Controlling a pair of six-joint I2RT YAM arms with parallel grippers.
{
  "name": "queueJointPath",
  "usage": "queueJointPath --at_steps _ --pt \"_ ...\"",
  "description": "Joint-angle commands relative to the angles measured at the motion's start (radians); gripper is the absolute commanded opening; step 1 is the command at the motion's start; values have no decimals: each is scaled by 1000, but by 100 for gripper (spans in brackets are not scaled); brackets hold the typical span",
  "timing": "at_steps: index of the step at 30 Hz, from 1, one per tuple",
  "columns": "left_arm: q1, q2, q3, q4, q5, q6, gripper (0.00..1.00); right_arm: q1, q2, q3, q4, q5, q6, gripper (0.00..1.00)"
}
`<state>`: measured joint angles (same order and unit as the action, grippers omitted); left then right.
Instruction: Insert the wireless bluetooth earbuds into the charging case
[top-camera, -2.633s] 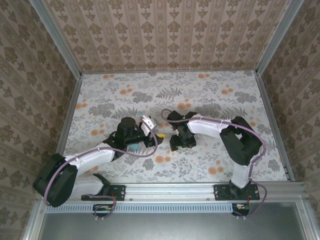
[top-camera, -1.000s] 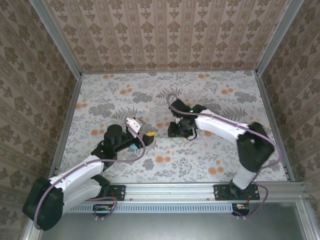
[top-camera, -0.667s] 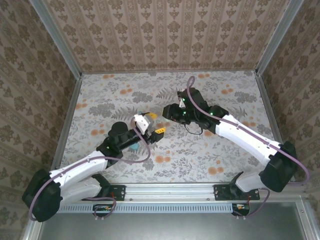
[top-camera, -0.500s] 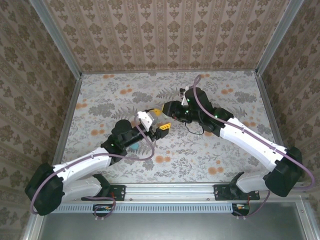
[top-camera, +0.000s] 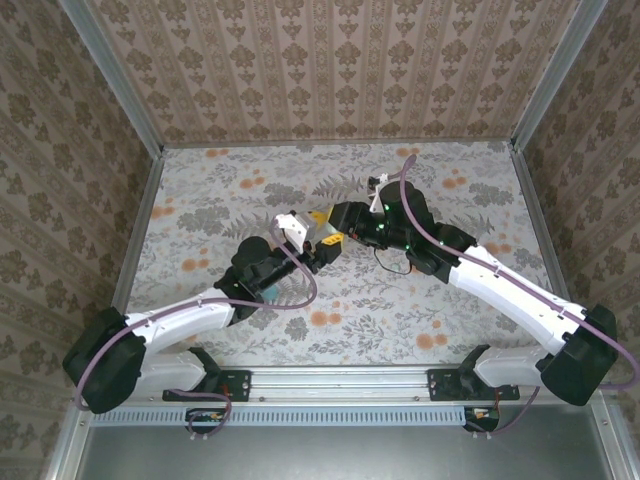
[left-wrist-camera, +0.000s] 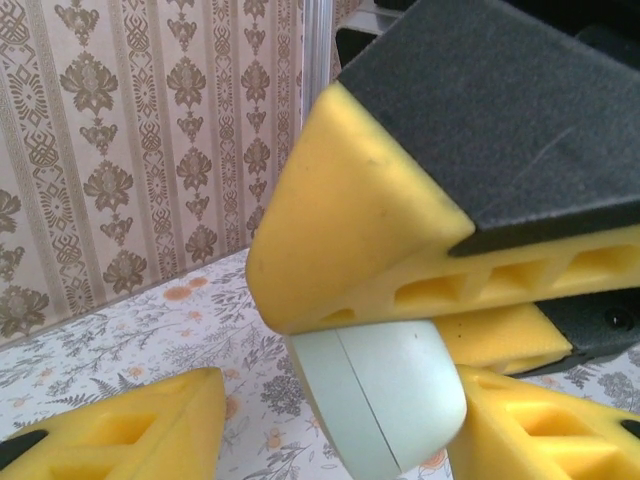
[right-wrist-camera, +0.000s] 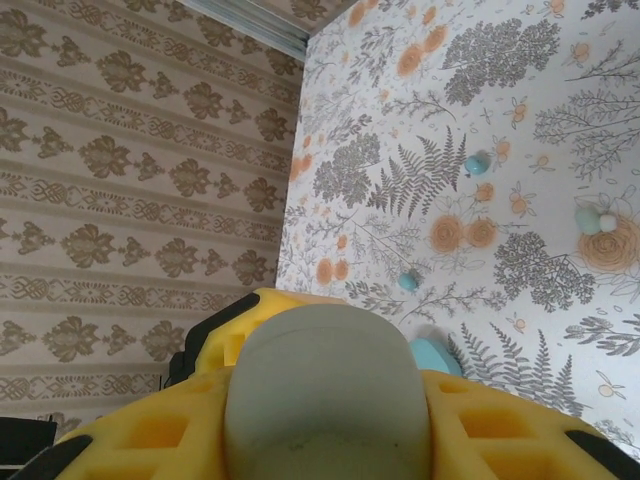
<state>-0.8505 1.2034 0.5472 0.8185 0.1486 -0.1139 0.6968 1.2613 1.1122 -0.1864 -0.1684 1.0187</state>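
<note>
My right gripper (right-wrist-camera: 325, 425) is shut on the charging case (right-wrist-camera: 325, 380), a pale grey-green rounded box with its lid closed, held up off the table. In the left wrist view the case (left-wrist-camera: 385, 400) sits under the right gripper's yellow fingers (left-wrist-camera: 370, 230). My left gripper (left-wrist-camera: 335, 430) is open around it: one pad is near or touching its right side, the other stands apart on the left. From above, the left gripper (top-camera: 312, 247) and right gripper (top-camera: 333, 230) meet at mid-table. Small teal earbuds (right-wrist-camera: 477, 163) (right-wrist-camera: 407, 282) lie on the floral table below.
Another teal piece with a white tip (right-wrist-camera: 590, 220) lies on the table, and a bigger teal object (right-wrist-camera: 437, 355) shows just past the case. A teal object (top-camera: 268, 293) sits under the left forearm. Patterned walls (top-camera: 330, 70) and metal rails enclose the table.
Both arms lifted and swung together over mid-table. The right gripper carried the case up from the table to the left gripper, whose jaws have narrowed around it.
</note>
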Motion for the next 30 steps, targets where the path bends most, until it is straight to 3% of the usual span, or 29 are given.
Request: queueJointPath --at_steps 1,12,19,23,30 --pt "-1 7 38 71 -2 -30 53 9 -32 -27 28 9 16 36" --pt "7 19 45 98 23 -38 31 9 -37 -34 23 17 2 40" --pt "36 6 39 29 92 16 23 -6 -55 24 -99 10 -70 62" --pt "50 -21 50 -82 143 118 22 -35 -63 101 -222 -30 -119 72" --pt "41 -79 104 -381 167 442 20 -99 -86 187 -398 -86 -93 75"
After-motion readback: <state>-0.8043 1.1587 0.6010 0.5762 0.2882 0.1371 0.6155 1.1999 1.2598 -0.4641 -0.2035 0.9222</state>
